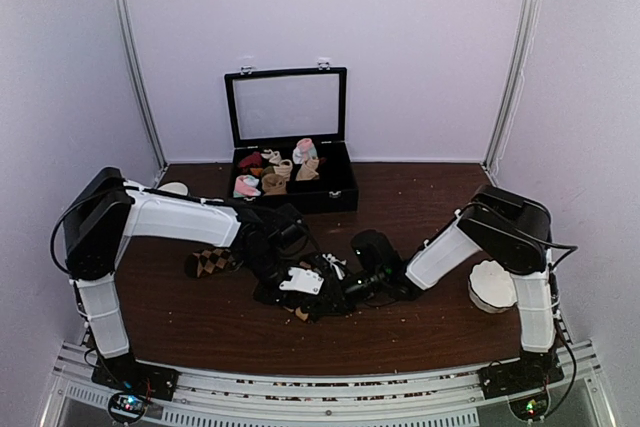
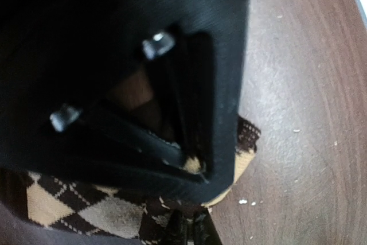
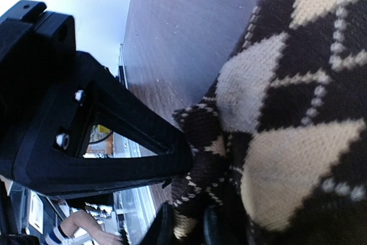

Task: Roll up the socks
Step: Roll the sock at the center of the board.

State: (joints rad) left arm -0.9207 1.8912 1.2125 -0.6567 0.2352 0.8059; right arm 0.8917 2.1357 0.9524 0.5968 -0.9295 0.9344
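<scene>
Brown argyle socks (image 1: 212, 262) mid-table, black case (image 1: 340, 197) behind.
Top: the open-lidded case holds small pink, white, tan and maroon sock rolls (image 1: 275, 172); socks run left to right, right end bunched. Left wrist: left gripper (image 2: 196, 167) clamped shut on their edge. Right wrist: right gripper (image 3: 184, 164) touches a fold; its gape cannot be told.

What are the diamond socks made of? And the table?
The socks look like soft knitted yarn, maybe wool or cotton: you can see little stitches and fuzz. The table looks like dark wood or wood-look board, matte, with grain lines.
</scene>
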